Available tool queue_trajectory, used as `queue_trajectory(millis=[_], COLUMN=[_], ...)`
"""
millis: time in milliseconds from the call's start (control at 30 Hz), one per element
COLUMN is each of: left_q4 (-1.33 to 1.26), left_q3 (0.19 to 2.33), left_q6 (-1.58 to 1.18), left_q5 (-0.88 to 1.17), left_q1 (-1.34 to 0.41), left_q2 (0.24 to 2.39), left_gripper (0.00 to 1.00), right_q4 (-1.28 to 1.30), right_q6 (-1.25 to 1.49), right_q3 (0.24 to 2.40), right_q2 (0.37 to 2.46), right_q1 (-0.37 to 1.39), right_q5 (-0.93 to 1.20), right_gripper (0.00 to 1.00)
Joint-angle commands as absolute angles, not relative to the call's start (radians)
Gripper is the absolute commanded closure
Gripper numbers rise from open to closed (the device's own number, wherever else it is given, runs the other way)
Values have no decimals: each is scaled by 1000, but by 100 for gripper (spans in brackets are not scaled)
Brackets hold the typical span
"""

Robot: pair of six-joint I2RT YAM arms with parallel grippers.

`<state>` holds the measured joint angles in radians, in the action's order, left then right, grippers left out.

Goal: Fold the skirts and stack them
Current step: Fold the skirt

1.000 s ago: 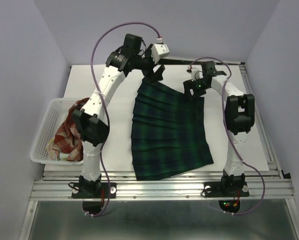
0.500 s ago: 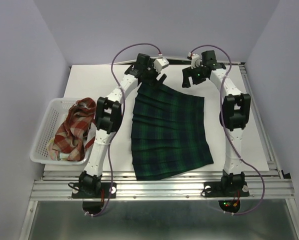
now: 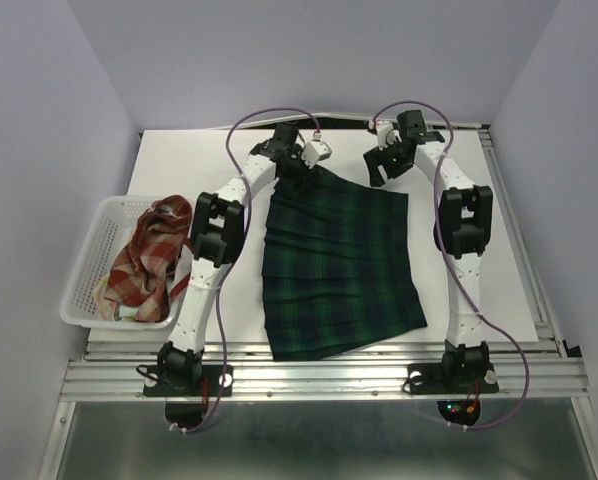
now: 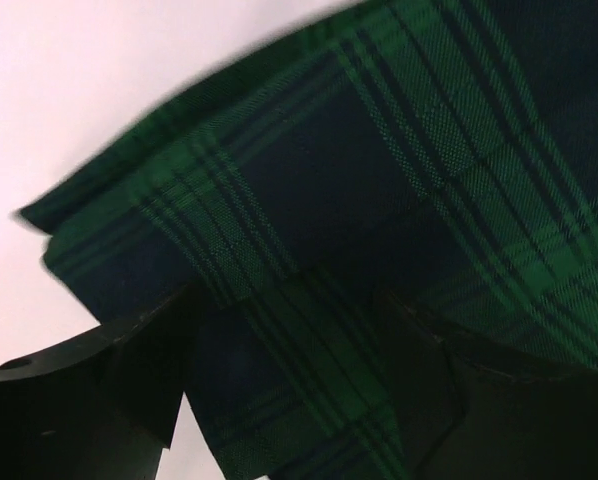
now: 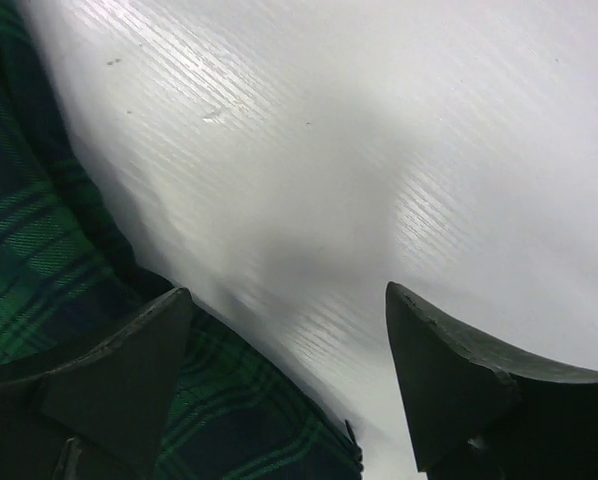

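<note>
The dark green-navy plaid skirt [image 3: 334,265] lies spread flat mid-table, waistband at the far end. My left gripper [image 3: 297,174] is low over its far left corner. In the left wrist view that left gripper [image 4: 287,300] is open, its dark fingers [image 4: 149,370] either side of plaid cloth [image 4: 399,170]. My right gripper [image 3: 377,172] hangs at the far right corner. In the right wrist view this gripper [image 5: 287,290] is open over bare table, the skirt's edge [image 5: 39,250] under its left finger. The red-and-cream plaid skirt [image 3: 139,262] is bunched in the basket.
The white mesh basket [image 3: 82,275] stands at the table's left edge, with a pale cloth [image 3: 112,305] under the red plaid. The white table top [image 3: 479,290] has a metal rail [image 3: 319,378] along its near edge. Purple cables loop above both arms.
The left arm stretched out and lowered, bringing its gripper down onto the skirt's far left corner. The right gripper shifted slightly toward the table's far edge, near the far right corner. The skirt stayed put.
</note>
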<state>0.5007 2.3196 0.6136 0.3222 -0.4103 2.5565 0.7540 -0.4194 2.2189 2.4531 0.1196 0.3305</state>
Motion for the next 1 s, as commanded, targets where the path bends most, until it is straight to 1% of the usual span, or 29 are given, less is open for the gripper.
queue_trajectory(millis=[0,33,67,133,167,233,267,300,333,433,467,533,567,600,633,667,733,767,867,967], left_q4=[629,635,632,621,603,583,563,558,543,523,511,550,587,624,699,721,730,720,703,674], left_q3=[2125,2061,2060,1955,1881,1806,1736,1709,1688,1669,1681,1771,1826,1956,2020,2131,2207,2261,2353,2367], left_q6=[632,623,611,578,545,522,511,517,520,548,551,577,597,629,643,652,650,643,640,658], left_q5=[347,365,365,390,411,436,477,494,500,522,519,518,517,515,518,522,526,497,437,411], left_q1=[-410,-410,-410,-408,-408,-410,-410,-410,-411,-410,-405,-399,-397,-396,-394,-391,-377,-374,-374,-368], left_q2=[2445,2415,2398,2361,2320,2272,2219,2192,2163,2070,2042,2045,2084,2114,2147,2208,2256,2299,2388,2439], left_gripper=[26,31,33,36,40,44,44,43,36,26,18,10,10,9,6,6,6,5,5,5], right_q4=[788,792,795,804,813,825,831,833,836,857,873,879,879,879,880,882,881,879,876,882], right_q6=[-515,-514,-512,-514,-521,-538,-545,-548,-560,-578,-583,-584,-584,-589,-592,-594,-603,-604,-615,-623], right_q3=[2198,2195,2201,2209,2210,2204,2195,2191,2184,2184,2187,2191,2191,2191,2191,2189,2183,2183,2177,2180], right_q2=[2419,2418,2418,2418,2416,2410,2407,2408,2405,2421,2424,2428,2430,2427,2425,2425,2421,2419,2421,2425], right_q1=[127,127,127,127,127,127,127,127,127,127,127,127,127,127,127,127,127,127,127,127], right_q5=[302,313,314,325,330,354,362,370,383,408,425,437,437,439,439,440,440,439,437,434], right_gripper=[17,18,18,19,20,20,22,23,23,27,28,28,28,28,28,29,30,31,35,36])
